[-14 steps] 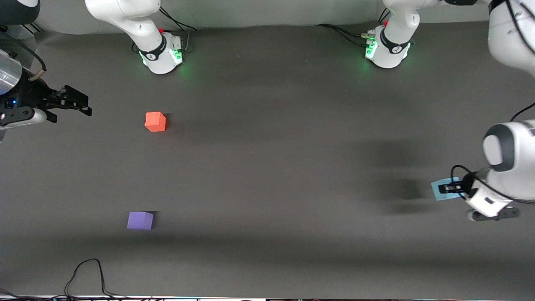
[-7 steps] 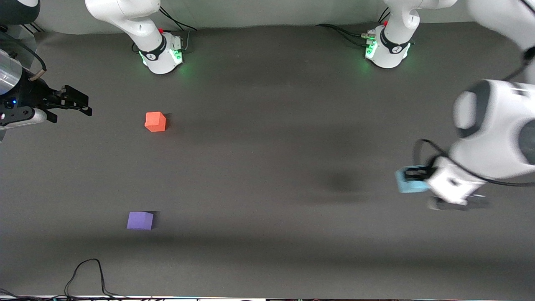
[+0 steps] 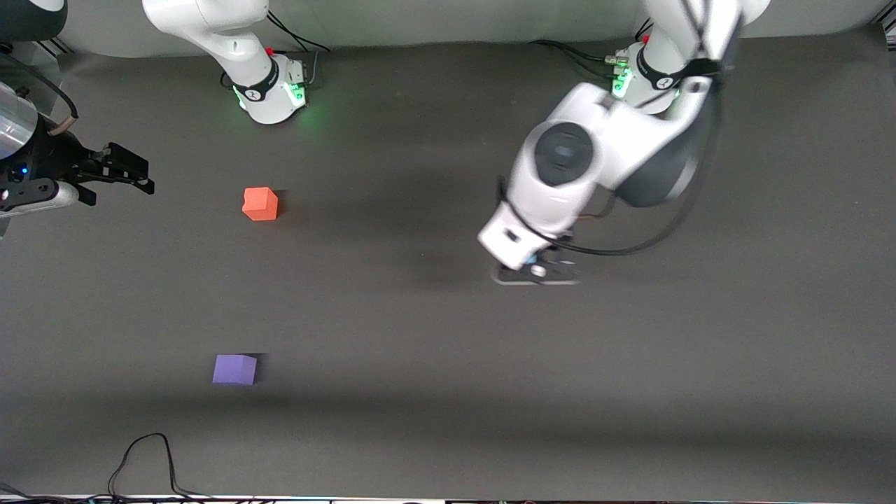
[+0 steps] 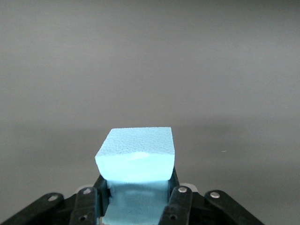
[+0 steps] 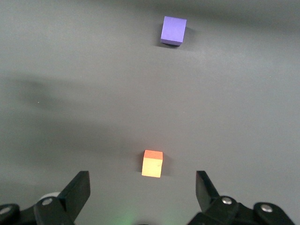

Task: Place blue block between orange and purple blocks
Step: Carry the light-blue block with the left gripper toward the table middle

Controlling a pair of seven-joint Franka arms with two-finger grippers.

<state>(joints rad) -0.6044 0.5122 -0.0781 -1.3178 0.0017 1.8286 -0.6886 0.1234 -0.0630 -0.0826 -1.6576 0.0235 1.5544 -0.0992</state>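
A dark grey matte table (image 3: 434, 336) is seen filling the front view, lit unevenly, with broad soft shadows laid across it. A pale wall strip is glimpsed along the top edge, where both arm bases are lit green. A black cable (image 3: 143, 462) is looped on the table at the edge nearest the front camera, toward the right arm's end.

The orange block (image 3: 260, 204) is seen resting on the table toward the right arm's end, and the purple block (image 3: 234, 369) is found nearer the front camera, well apart from it, with bare surface between the two.

The left gripper (image 3: 535, 271) is carried in the air over the middle of the table, and in the front view it is almost wholly masked by the arm's own wrist; only a sliver of blue is made out there. In the left wrist view the blue block (image 4: 136, 157) is shown pinched between the fingers (image 4: 179, 201), the lower part of it cut off by the frame edge.

The right gripper (image 3: 129, 175) is held waiting at the right arm's end of the table, partly cut off by the frame edge, its fingers (image 5: 77, 190) spread wide with nothing between them.
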